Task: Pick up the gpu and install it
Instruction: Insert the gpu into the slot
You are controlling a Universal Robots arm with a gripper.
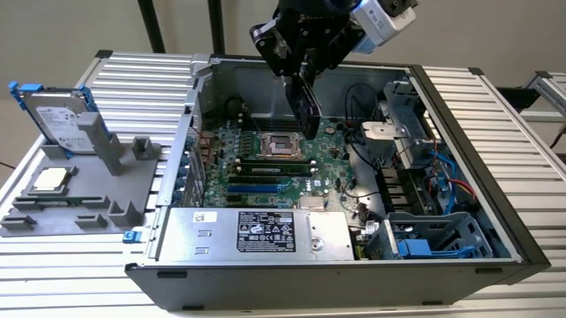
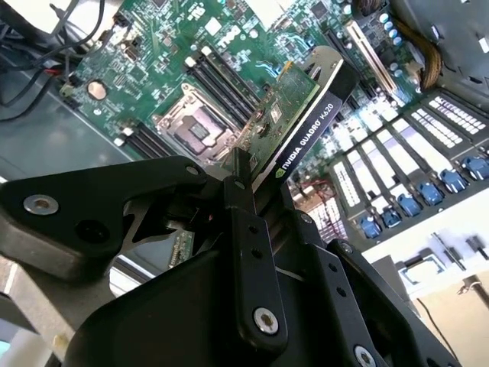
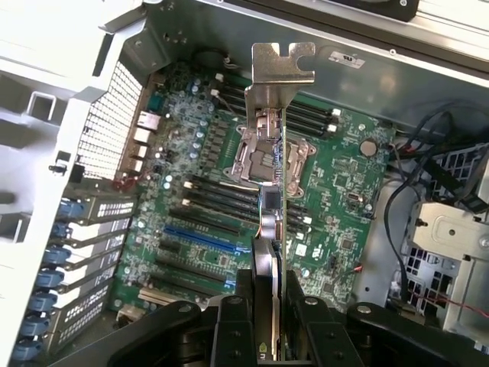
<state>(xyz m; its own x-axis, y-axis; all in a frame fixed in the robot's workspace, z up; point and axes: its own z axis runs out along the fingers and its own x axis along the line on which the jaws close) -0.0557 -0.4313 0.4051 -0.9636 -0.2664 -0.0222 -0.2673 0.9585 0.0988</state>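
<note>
The gpu (image 1: 309, 112) hangs on edge above the motherboard (image 1: 265, 172) inside the open computer case (image 1: 478, 172), with my gripper (image 1: 305, 83) shut on its upper part. In the first wrist view the gpu (image 3: 284, 199) is seen edge-on, its silver bracket (image 3: 279, 69) at the far end and over the empty CPU socket (image 3: 263, 157). The fingers (image 3: 229, 329) clamp both faces of the card. In the second wrist view the gpu (image 2: 298, 99) shows its green face and a black strip. It stands apart from the board. The expansion slots (image 3: 195, 237) lie to one side of it.
A power supply (image 1: 256, 232) fills the case's near side, and a drive cage (image 1: 442, 238) with cables (image 1: 442, 179) sits at the exterior view's right. Outside the case, a grey fixture (image 1: 79, 212) carries a hard drive (image 1: 57, 122) and a square chip (image 1: 49, 179).
</note>
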